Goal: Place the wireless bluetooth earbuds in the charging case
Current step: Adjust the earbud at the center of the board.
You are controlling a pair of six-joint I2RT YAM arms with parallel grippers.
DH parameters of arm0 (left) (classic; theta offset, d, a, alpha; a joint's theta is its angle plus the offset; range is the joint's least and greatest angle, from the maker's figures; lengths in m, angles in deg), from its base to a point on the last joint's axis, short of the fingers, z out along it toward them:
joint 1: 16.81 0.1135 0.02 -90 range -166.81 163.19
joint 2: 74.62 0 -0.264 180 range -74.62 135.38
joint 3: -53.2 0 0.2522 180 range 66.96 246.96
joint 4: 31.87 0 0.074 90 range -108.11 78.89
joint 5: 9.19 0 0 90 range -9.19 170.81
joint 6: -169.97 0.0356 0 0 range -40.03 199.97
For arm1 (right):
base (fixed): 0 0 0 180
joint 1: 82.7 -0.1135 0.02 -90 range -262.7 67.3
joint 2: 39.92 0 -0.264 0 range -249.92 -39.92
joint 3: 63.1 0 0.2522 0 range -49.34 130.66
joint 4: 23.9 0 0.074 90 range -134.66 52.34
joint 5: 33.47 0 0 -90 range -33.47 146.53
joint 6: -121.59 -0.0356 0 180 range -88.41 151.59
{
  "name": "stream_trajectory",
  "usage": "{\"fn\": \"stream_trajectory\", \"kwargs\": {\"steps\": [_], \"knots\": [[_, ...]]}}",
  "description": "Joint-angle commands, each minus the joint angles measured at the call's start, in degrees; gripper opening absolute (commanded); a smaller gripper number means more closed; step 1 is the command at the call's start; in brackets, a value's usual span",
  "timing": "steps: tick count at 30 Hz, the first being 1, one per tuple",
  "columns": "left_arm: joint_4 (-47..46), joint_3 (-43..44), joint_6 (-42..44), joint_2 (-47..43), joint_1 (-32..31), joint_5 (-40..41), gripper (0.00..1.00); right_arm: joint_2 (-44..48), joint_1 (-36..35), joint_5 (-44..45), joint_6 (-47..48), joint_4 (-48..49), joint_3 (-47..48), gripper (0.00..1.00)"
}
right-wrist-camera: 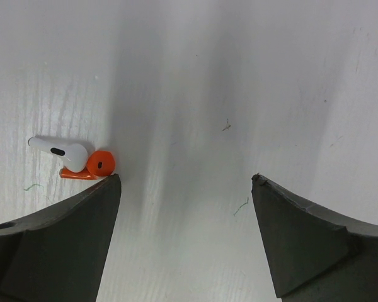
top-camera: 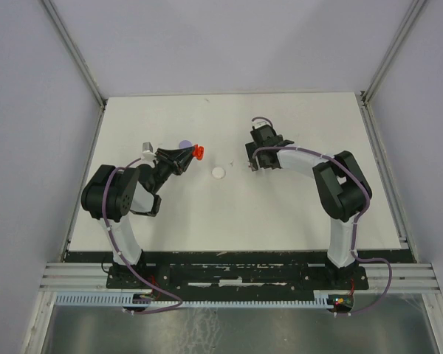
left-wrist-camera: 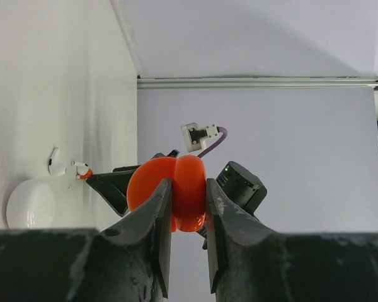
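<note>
My left gripper (top-camera: 191, 154) is shut on the red-orange charging case (left-wrist-camera: 176, 192), held above the table; the case (top-camera: 198, 153) shows two rounded halves between the fingers (left-wrist-camera: 152, 217). A white earbud (right-wrist-camera: 60, 151) and a red earbud (right-wrist-camera: 94, 165) lie touching each other on the table. My right gripper (right-wrist-camera: 186, 179) is open and empty, low over the table, with its left fingertip (right-wrist-camera: 112, 184) right beside the red earbud. Both earbuds also show in the left wrist view, white (left-wrist-camera: 55, 163) and red (left-wrist-camera: 82, 170). No lavender earbud is in view.
A white round disc (top-camera: 218, 173) lies between the two grippers and shows in the left wrist view (left-wrist-camera: 30, 203). A lavender disc (top-camera: 182, 144) lies just behind the left gripper. White walls enclose the table (top-camera: 280, 214) on three sides.
</note>
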Motion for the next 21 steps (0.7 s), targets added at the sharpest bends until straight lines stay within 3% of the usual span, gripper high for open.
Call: {"fn": "stream_trajectory", "kwargs": {"steps": [1, 21], "knots": [[-8.4, 0.4, -0.9, 0.6, 0.2, -1.1, 0.03, -1.6, -0.2, -0.8, -0.9, 0.7, 3.9, 0.93], [-8.5, 0.5, -0.8, 1.0, 0.2, -1.0, 0.03, -5.8, -0.1, -2.2, -0.2, -0.4, 11.0, 0.93]]}}
